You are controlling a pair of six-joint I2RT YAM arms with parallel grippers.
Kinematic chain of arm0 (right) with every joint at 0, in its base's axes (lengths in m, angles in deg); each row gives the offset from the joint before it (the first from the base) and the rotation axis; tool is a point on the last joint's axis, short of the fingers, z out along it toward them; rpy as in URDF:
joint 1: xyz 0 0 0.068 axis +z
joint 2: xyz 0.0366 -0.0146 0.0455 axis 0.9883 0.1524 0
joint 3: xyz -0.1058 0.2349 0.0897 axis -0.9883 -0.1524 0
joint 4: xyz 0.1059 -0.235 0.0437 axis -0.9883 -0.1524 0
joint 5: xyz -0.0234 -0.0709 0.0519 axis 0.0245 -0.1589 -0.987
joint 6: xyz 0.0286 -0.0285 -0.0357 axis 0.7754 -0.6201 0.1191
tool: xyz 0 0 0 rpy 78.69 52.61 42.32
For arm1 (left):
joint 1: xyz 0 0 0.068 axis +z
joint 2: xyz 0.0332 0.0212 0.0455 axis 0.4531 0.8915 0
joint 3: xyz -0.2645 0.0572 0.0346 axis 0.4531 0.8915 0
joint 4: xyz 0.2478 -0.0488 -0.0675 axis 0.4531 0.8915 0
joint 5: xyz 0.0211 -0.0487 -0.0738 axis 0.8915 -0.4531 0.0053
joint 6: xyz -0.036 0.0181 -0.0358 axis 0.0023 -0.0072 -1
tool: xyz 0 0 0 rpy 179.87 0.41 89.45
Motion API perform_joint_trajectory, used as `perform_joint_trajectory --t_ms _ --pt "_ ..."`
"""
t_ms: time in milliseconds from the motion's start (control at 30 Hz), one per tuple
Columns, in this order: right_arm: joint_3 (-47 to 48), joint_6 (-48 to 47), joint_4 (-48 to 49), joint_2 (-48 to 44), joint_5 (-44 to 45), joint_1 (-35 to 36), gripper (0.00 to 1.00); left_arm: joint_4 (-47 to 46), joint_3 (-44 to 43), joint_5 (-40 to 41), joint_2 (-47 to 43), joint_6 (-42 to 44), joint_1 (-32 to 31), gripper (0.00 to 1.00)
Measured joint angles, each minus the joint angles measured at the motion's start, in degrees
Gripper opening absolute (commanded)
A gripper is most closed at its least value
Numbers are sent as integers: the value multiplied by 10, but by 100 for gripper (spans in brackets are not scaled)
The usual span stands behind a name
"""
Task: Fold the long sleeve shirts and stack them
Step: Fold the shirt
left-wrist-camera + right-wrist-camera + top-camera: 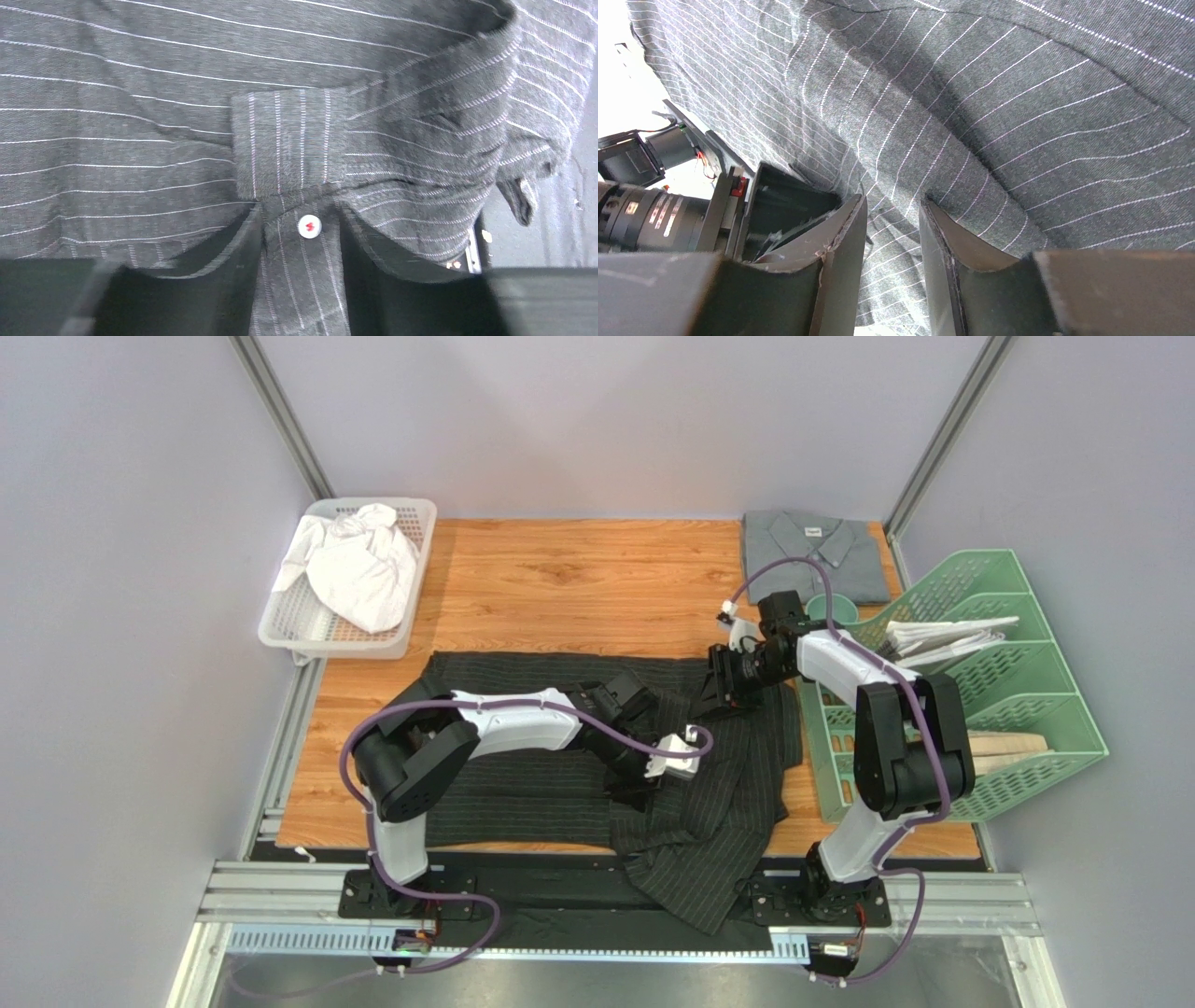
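A black pinstriped long sleeve shirt (491, 791) lies spread across the wooden table, one part hanging over the front edge. My left gripper (687, 756) is at the shirt's middle right. In the left wrist view the button placket (302, 168), with a white button (309, 225), fills the gap of this gripper (302, 217), cloth against both fingers. My right gripper (718, 679) is over the shirt's back right part; in its wrist view this gripper's fingers stand apart over striped cloth (1018, 105). A grey shirt (818, 553) lies folded at the back right.
A white basket (302, 623) holding white cloth (358, 567) stands at the back left. A green rack (1038, 700) with papers (954, 637) and wooden pieces (1010, 749) fills the right side, a green cup (828, 609) beside it.
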Motion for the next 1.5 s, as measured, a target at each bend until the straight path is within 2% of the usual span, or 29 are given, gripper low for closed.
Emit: perform_joint_trajectory --t_ms 133,267,467,700,1000,1100,1267,1500 --pt "1 0 0 9 0 -1 39 -9 23 14 -24 -2 -9 33" --pt "2 0 0 17 0 -1 39 -25 36 30 -47 -11 -11 8" --pt "9 -2 -3 19 0 -1 40 -23 49 37 -97 -22 -24 0" --pt "61 -22 -13 20 9 -1 45 50 50 24 -221 -7 -77 0" --pt "149 -79 -42 20 41 1 43 186 22 4 -360 19 -177 0" --pt "154 -92 -49 20 49 9 42 216 -25 -10 -371 9 -200 0" --pt "143 -109 -57 22 63 38 40 229 -99 -29 -370 -27 -202 0" --pt "117 -122 -63 41 73 76 37 232 -121 -32 -363 -68 -205 0"
